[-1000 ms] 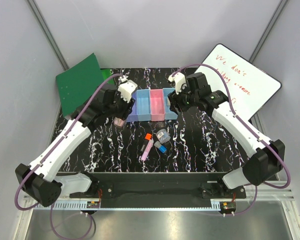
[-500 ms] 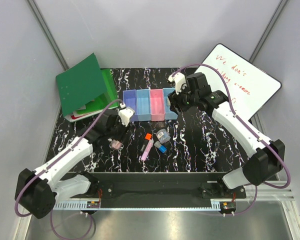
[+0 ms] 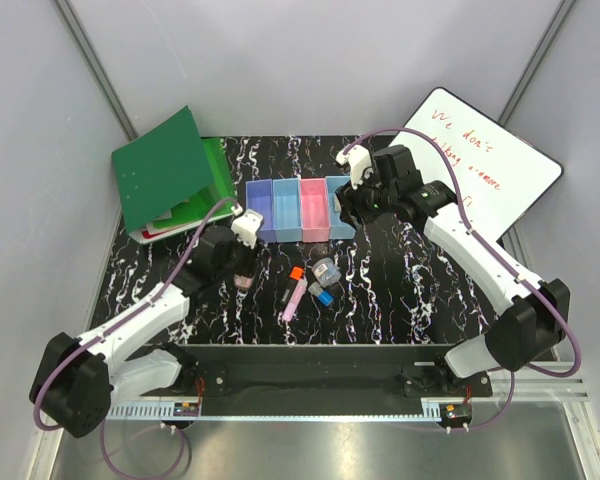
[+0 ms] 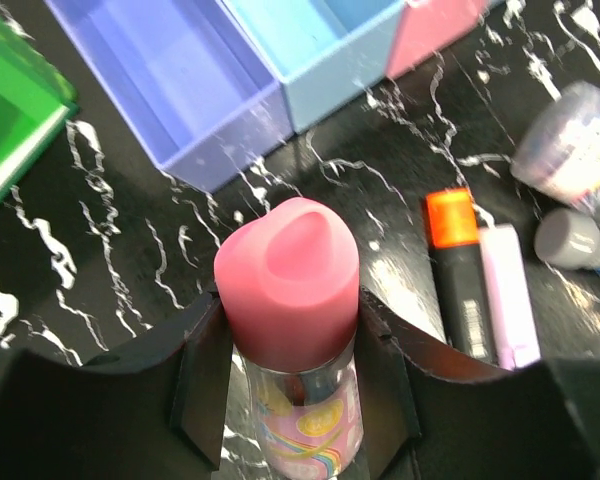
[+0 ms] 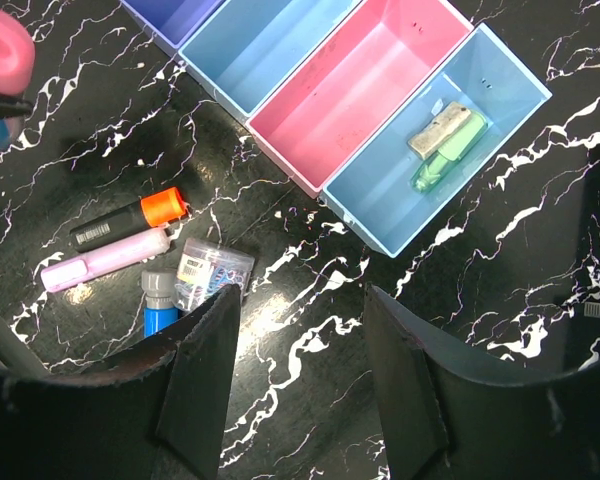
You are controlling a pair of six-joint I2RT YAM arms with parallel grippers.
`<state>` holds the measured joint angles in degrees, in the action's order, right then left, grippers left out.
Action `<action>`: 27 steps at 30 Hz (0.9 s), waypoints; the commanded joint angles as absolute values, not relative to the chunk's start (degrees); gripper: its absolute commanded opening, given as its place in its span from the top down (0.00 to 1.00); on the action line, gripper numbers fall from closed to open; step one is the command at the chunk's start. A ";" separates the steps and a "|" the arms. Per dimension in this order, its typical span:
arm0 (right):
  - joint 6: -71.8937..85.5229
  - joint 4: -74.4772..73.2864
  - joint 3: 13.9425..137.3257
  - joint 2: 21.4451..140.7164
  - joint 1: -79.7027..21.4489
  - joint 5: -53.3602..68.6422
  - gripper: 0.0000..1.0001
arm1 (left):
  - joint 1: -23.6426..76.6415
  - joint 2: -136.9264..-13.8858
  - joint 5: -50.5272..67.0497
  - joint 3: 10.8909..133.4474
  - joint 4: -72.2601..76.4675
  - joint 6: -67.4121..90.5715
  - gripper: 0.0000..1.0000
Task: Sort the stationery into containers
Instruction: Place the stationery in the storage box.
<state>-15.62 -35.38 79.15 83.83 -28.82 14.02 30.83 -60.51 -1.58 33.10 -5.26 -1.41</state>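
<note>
**Two matching white-and-black arms on my screens**

From above, my left arm [image 3: 140,312] and right arm [image 3: 470,250] look alike: long white shells for the links, blocky black housings at the joints. A thin purple cable [image 3: 578,350] trails along each one. A small white camera housing [image 3: 360,170] sits at each wrist. On the wrist feeds, the left gripper [image 4: 290,340] and right gripper [image 5: 300,370] show matte black fingers [image 5: 205,370] with flat inner faces and curved outer shoulders
</note>
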 commanded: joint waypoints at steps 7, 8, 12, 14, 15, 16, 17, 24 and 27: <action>-17.40 -33.93 78.84 83.32 -28.65 12.04 0.40 | 29.36 -63.98 -8.79 38.40 11.69 -4.74 1.00; -17.49 -33.93 79.01 83.41 -28.65 11.61 0.40 | 29.36 -64.59 -9.14 39.97 12.12 -4.75 1.00; -18.02 -34.01 79.80 84.11 -28.56 10.90 0.40 | 29.36 -68.89 -12.65 43.49 17.30 -5.80 1.00; -18.28 -34.01 80.42 84.64 -28.65 10.64 0.40 | 29.36 -70.66 -13.71 45.25 20.37 -6.42 1.00; -18.37 -33.93 80.51 84.81 -28.74 10.46 0.40 | 29.36 -72.40 -13.62 47.26 20.74 -6.76 1.00; -18.63 -33.93 80.68 84.99 -28.57 10.37 0.40 | 29.36 -73.29 -13.80 48.33 21.00 -6.77 1.00; -18.72 -33.93 80.68 85.16 -28.56 10.20 0.40 | 29.36 -74.08 -13.80 49.38 21.18 -6.59 1.00; -19.34 -33.84 80.86 85.78 -28.48 9.23 0.40 | 29.27 -82.25 -14.58 58.00 20.30 -7.47 1.00; -19.16 -33.84 81.21 86.13 -28.21 9.23 0.40 | 28.65 -85.94 -15.73 60.55 21.96 -7.65 1.00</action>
<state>-18.39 -35.20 78.74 85.69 -28.75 10.55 29.36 -82.35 -13.02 55.66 15.00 -6.44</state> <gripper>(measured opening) 0.600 0.483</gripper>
